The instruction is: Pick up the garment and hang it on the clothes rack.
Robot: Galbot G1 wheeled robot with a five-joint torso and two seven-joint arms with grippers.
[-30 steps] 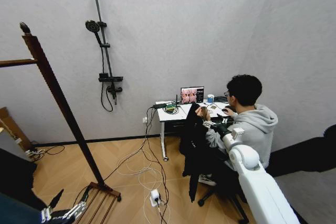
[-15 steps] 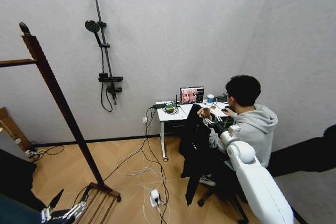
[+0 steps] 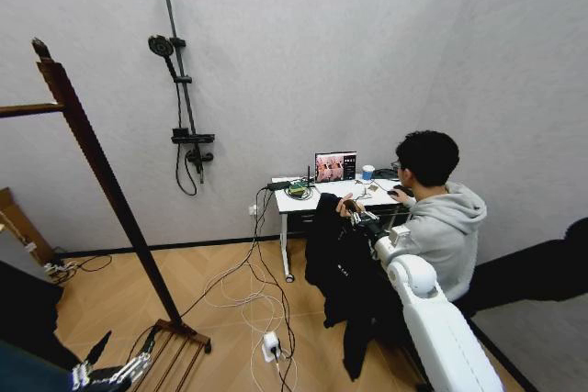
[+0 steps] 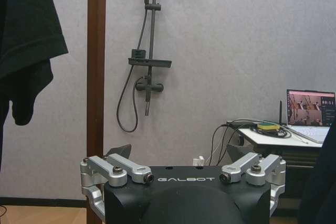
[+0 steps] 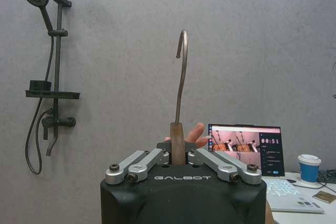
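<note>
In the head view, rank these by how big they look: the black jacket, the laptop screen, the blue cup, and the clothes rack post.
1. clothes rack post
2. black jacket
3. laptop screen
4. blue cup

The post is nearer the camera, which enlarges it.

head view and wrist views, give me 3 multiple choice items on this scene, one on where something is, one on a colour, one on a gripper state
1. Where does the garment hang?
A. On the rack's rail
B. From the right gripper, in front of the desk
C. Flat on the floor

2. What colour is the garment?
A. Black
B. Teal-blue
C. Grey

3. How does the right gripper stand?
A. Wide open and empty
B. Shut on the shower hose
C. Shut on the hanger's neck

Answers:
1 B: the head view shows the jacket dangling below the right gripper by the desk, well apart from the clothes rack.
2 A: it is black all over.
3 C: the right wrist view shows the fingers closed around the stem under the hanger hook.

The left gripper is low near the rack's foot.
</note>
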